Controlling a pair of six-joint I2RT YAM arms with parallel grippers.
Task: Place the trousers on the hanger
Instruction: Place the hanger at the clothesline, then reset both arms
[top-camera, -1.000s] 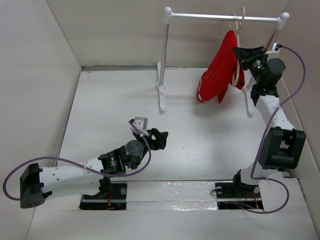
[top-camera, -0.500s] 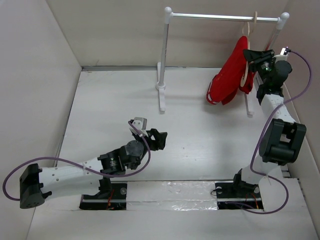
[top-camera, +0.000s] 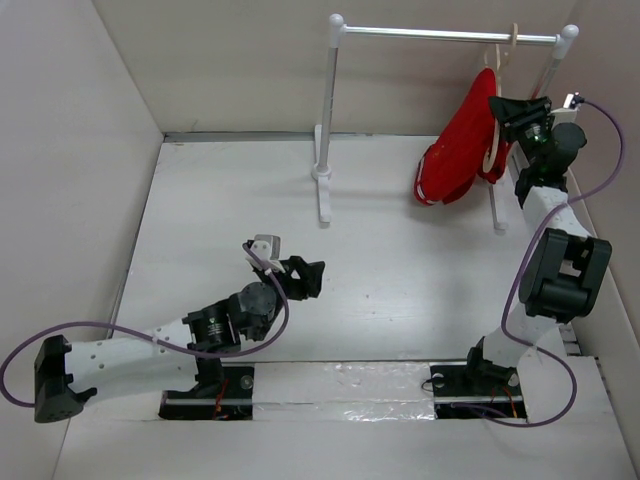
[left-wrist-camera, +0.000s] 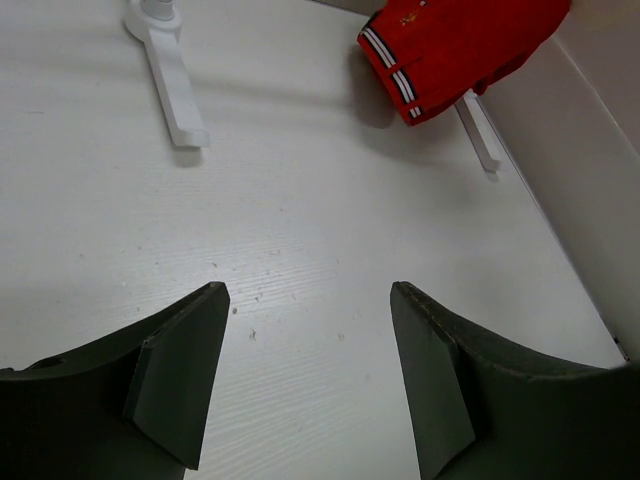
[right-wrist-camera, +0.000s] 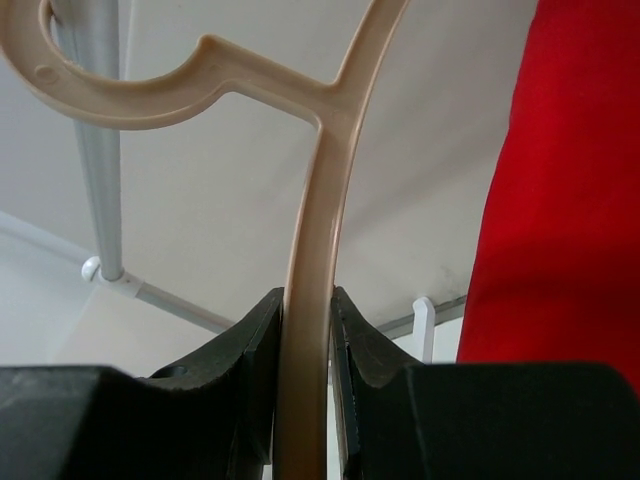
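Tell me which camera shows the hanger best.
Right wrist view: the hanger fills the frame, clamped between the fingers, hook showing. Top external shows only a thin sliver beside the trousers; left wrist shows none.

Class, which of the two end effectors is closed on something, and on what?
The right end effector: it pinches the beige hanger beside the red trousers. The left end effector is open above the table, holding nothing.
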